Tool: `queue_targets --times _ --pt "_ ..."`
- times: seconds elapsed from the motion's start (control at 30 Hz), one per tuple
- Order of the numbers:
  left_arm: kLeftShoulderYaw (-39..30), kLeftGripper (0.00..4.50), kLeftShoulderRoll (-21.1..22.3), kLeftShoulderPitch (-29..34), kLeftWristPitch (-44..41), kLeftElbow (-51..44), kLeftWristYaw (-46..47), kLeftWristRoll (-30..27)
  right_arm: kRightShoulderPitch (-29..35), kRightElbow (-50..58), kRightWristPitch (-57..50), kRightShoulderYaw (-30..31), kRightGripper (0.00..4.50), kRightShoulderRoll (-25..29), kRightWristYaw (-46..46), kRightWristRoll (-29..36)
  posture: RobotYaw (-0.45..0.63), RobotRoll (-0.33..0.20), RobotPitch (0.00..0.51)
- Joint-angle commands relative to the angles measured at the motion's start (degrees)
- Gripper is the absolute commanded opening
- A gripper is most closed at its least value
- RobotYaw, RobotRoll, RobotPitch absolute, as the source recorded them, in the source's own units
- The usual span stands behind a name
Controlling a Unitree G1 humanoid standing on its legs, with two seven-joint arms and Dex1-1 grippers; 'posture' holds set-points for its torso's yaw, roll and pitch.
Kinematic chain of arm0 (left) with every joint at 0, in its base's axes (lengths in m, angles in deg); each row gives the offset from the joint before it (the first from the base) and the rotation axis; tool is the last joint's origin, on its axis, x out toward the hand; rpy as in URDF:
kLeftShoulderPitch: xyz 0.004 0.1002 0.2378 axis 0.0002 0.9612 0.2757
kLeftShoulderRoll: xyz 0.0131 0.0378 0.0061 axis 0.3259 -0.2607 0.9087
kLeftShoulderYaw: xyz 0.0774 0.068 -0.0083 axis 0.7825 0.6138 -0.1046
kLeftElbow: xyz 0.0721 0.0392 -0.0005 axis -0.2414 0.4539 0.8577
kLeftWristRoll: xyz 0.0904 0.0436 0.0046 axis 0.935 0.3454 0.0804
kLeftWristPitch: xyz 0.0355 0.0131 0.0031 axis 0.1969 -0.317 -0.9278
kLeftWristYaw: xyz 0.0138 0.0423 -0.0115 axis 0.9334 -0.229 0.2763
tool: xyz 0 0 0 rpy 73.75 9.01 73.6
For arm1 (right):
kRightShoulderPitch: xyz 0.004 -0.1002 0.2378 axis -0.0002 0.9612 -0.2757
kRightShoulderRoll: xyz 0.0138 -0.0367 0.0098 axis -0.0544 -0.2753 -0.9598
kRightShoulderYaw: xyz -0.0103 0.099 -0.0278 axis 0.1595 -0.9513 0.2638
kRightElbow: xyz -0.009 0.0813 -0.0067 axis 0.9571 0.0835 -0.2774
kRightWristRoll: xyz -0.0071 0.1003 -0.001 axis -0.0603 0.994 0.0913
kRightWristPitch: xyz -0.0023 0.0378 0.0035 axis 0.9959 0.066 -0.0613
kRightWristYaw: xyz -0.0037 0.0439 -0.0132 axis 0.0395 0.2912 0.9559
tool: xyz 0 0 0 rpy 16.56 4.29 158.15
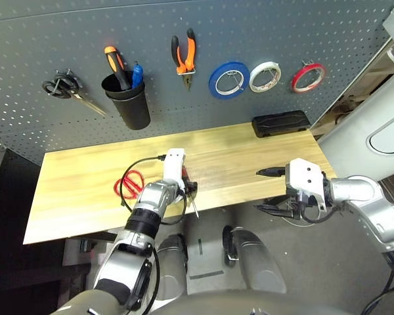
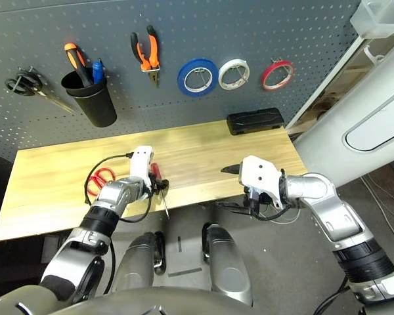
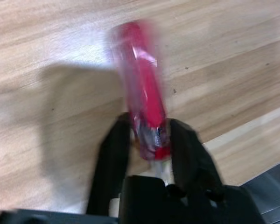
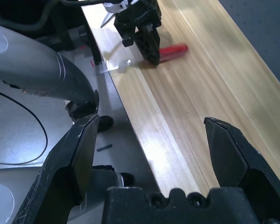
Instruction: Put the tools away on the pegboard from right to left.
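On the pegboard [image 1: 262, 33], left to right, hang black-handled scissors [image 1: 65, 87], a black cup [image 1: 130, 100], the orange-and-black pliers [image 1: 184, 56], a blue tape roll [image 1: 228, 79], a white tape roll [image 1: 265, 76] and the red tape ring [image 1: 308, 77]. On the table [image 1: 72, 197], the red-handled scissors [image 1: 129, 184] lie just left of the left gripper [image 3: 149, 140], whose fingers pinch the red-handled screwdriver [image 3: 142, 93] at the table's near edge. To the right, the right gripper [image 4: 149, 135] hangs spread wide and empty at the near edge.

screwdriver [image 3: 147, 98]: red handle | pegboard [image 1: 184, 26]: dark grey, holed | table [image 1: 85, 190]: light wood
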Motion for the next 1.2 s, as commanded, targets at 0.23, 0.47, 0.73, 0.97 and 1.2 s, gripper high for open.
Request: queue_targets --times 0.23,0.47,0.73,0.97,1.2 --pt "-0.75 0.7 4.57 6.32 -6.44 -22.74 -3.73 -1.52 -1.61 -3.23 2.21 -1.11 4.5 -0.91 0.73 1.34 -0.11 0.0 0.189" --pt "-4.93 0.7 10.06 12.96 -2.58 -46.17 -6.56 -3.63 -5.71 -5.06 -1.59 -5.96 4.5 -4.38 2.16 10.89 -0.03 0.0 0.152" --pt "-12.02 0.7 16.34 17.07 -2.14 -61.76 -9.8 -8.0 -12.79 -4.79 -9.31 -10.66 4.5 -3.91 4.89 19.84 0.0 0.0 0.123" --pt "-19.64 0.7 19.2 14.04 -3.22 -67.38 -10.94 -14.72 -17.06 -7.77 -12.84 -13.19 4.5 -2.91 8.61 24.08 0.04 0.0 0.106" --pt "-27.11 0.7 20.86 7.87 -1.08 -69.53 -10.13 -20.31 -21.68 -10.51 -13.45 -13.96 4.5 -3.41 11.48 25.97 0.06 0.0 0.092"
